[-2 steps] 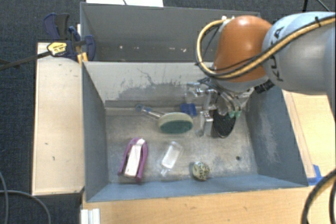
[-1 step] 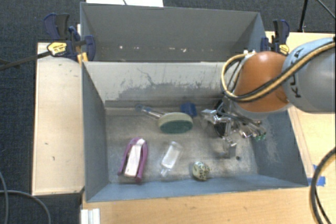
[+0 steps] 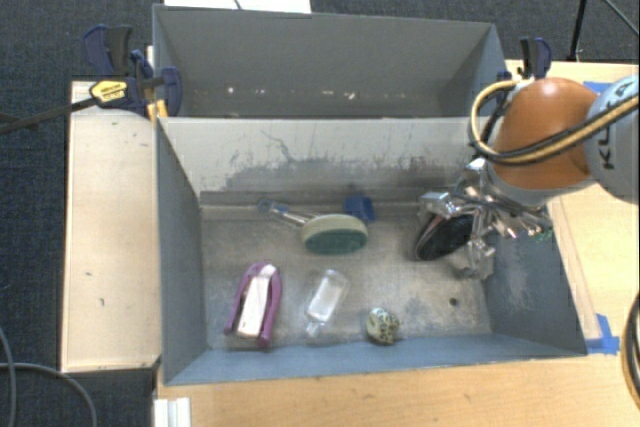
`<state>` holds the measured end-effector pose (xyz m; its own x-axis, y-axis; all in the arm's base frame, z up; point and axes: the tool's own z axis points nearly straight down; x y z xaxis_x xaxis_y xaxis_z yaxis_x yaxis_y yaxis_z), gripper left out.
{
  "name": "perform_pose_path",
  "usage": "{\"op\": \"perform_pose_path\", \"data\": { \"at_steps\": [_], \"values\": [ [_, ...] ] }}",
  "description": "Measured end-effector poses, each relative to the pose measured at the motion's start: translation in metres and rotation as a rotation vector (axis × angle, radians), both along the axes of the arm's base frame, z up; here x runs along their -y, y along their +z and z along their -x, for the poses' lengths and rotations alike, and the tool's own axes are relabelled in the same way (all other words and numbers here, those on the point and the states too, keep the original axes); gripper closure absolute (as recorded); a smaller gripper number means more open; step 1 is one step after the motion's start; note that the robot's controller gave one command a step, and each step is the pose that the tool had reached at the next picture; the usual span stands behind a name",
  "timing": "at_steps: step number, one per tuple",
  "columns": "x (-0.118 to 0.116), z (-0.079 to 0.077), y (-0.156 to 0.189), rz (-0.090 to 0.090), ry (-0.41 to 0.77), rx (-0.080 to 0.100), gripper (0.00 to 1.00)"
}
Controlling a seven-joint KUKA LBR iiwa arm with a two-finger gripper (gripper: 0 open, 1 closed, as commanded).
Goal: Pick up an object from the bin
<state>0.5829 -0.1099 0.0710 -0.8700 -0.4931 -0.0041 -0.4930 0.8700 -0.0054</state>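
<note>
The gripper (image 3: 462, 233) sits low at the grey bin's (image 3: 300, 65) right side. Its fingers stand apart, against a glossy black rounded object (image 3: 436, 239).

Bin (image 3: 180, 245): grey metal, sloping walls, scuffed floor.
Tool (image 3: 466, 233): low over the right end of the floor, under the arm's orange cover (image 3: 540, 135).
Nearest thing: black oval thing (image 3: 437, 238), right against the tool on the side toward the bin's middle (gripped or not, cannot tell).
Middle: brush with a round green head (image 3: 335, 235); blue piece (image 3: 361, 208) just behind it.
Front row: purple-and-white packet (image 3: 256, 303), clear plastic piece (image 3: 325, 295), small speckled ball (image 3: 382, 325), each apart.
</note>
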Motion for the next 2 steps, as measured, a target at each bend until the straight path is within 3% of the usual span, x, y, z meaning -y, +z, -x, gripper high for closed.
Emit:
{"op": "perform_pose_path", "data": {
  "at_steps": [1, 2],
  "values": [
    [-0.005, 0.001, -0.001, -0.005, 0.002, -0.003, 1.0],
    [0.032, 0.024, 0.135, 0.0, 0.024, 0.003, 1.0]
  ]
}}
